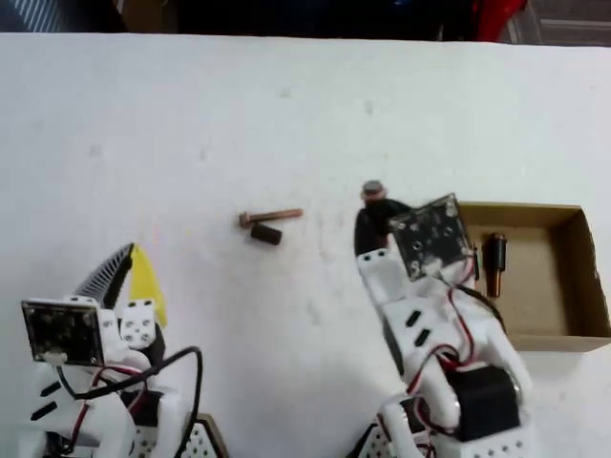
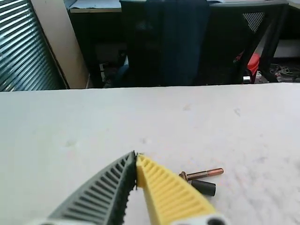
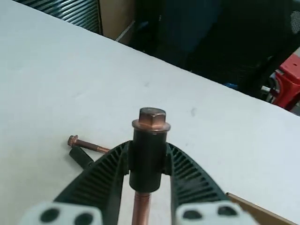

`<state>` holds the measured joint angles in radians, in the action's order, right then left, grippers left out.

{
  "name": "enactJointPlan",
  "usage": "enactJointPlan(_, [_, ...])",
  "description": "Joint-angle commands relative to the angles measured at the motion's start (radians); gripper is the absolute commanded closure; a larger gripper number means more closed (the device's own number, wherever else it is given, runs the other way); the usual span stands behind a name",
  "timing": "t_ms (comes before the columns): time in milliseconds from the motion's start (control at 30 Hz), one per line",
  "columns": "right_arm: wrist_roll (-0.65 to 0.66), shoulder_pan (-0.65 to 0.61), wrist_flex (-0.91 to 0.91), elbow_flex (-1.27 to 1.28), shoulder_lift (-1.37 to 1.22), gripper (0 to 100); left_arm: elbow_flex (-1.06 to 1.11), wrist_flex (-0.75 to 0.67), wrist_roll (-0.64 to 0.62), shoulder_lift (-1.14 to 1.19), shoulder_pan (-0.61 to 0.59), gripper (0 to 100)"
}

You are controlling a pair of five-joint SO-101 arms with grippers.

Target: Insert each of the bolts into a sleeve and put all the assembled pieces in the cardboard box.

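Bolt [image 3: 151, 119], coppery, hex-headed, sits in a matte black sleeve [image 3: 146, 161] clamped by the ribbed right pincer [image 3: 146, 146]; left pincer [image 2: 135, 158] closed, empty.

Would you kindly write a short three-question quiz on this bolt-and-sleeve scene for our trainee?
1. True or false: the cardboard box already holds one assembled piece.
2. What does the right gripper grip? A: a bare bolt. B: a sleeve with a bolt through it. C: nothing.
3. Fill in: on the table, the loose bolt lies beside a loose ____.
Key: 1 true; 2 B; 3 sleeve.
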<state>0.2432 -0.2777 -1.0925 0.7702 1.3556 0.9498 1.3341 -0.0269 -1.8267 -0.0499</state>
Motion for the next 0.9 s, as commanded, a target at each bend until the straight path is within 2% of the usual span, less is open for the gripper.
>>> enactJointPlan(0, [0.021,0.065,-0.051,-0.138,-0.005,98.2,0.061,-0.015,0.02,-0.002,-0.008,98])
enactJointPlan(100, [0.023,0.107,-0.102,-0.195,-0.005,98.2,0.169,-0.074,0.068,-0.002,-0.035,98])
enactJointPlan(300, [0.025,0.17,-0.188,-0.322,-0.058,98.2,0.351,-0.175,0.066,-0.002,-0.108,98])
enactJointPlan(600, [0.026,0.191,-0.278,-0.468,-0.443,98.2,0.528,-0.178,0.064,-0.002,-0.107,98])
enactJointPlan(700, [0.032,0.24,-0.274,-0.471,-0.581,98.2,0.591,-0.178,0.064,-0.002,-0.107,98])
enactJointPlan(867, [0.149,0.367,-0.274,-0.535,-0.806,98.1,0.637,-0.18,0.064,-0.002,-0.107,98])
